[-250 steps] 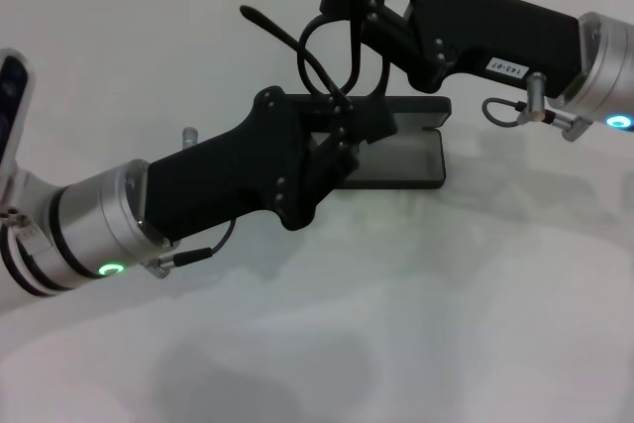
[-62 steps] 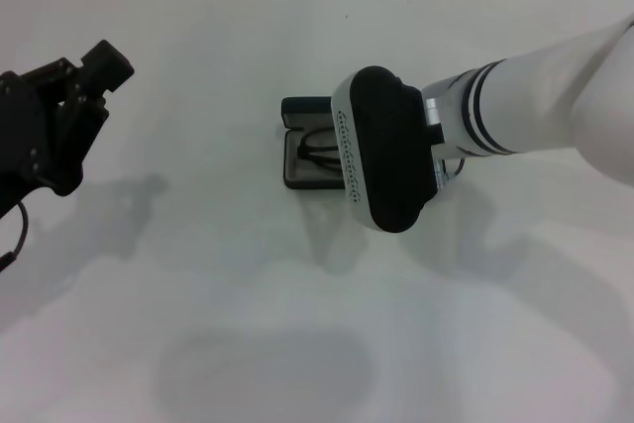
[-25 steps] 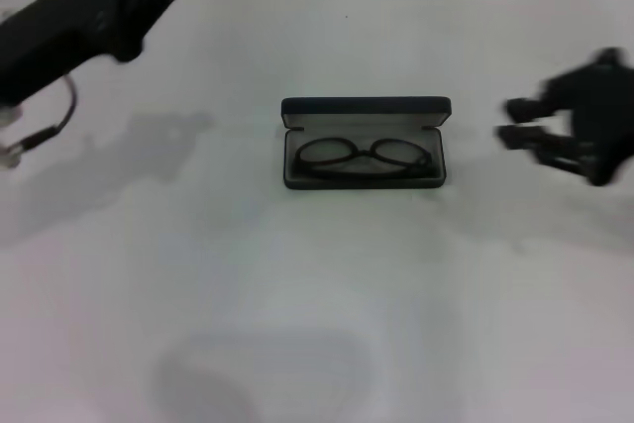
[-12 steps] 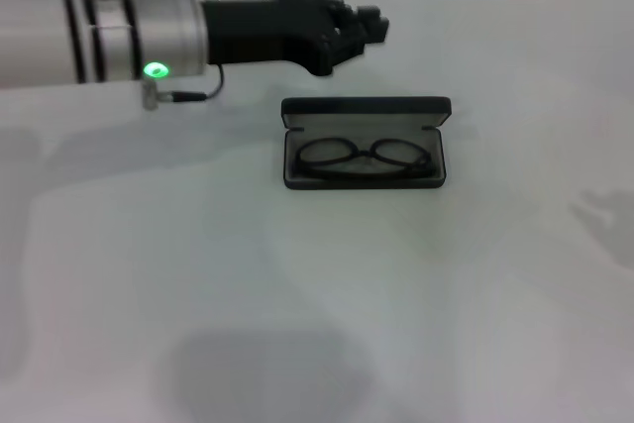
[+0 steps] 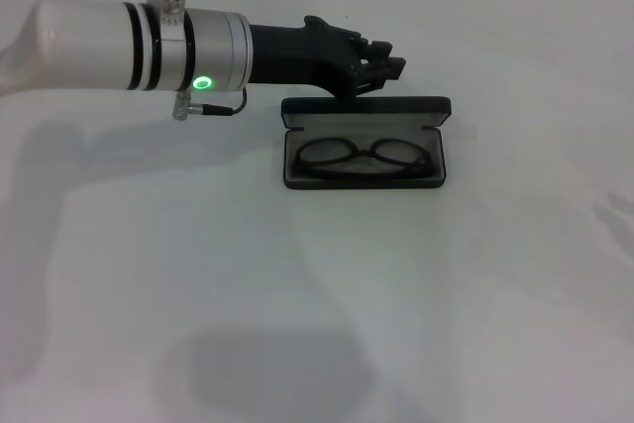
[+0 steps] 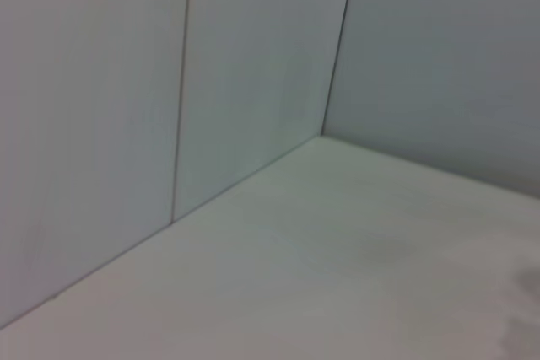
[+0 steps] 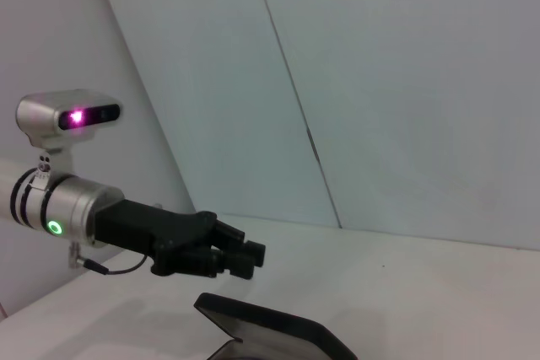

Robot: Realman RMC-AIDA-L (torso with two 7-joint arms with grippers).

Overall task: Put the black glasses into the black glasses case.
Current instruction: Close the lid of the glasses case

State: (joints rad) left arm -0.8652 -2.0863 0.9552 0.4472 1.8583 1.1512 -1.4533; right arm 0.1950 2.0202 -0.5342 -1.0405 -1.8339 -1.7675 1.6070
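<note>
The black glasses case (image 5: 365, 109) lies open in the middle of the white table, its lid standing up along the far side. The black glasses (image 5: 369, 156) rest folded inside its grey tray. My left arm reaches in from the left, and my left gripper (image 5: 388, 58) hovers just behind and above the raised lid, shut with nothing in it. From the right wrist view the left gripper (image 7: 245, 260) hangs above the case lid (image 7: 270, 330). The right gripper is out of view.
The white table (image 5: 317, 294) spreads wide around the case. A pale panelled wall (image 7: 380, 82) closes the back, and meets the table in a corner (image 6: 325, 134). The left arm's silver forearm (image 5: 188, 47) spans the back left.
The left gripper has moved right and a little nearer, close behind the case lid. The right gripper is still out of the head view. Glasses and case are unmoved.
</note>
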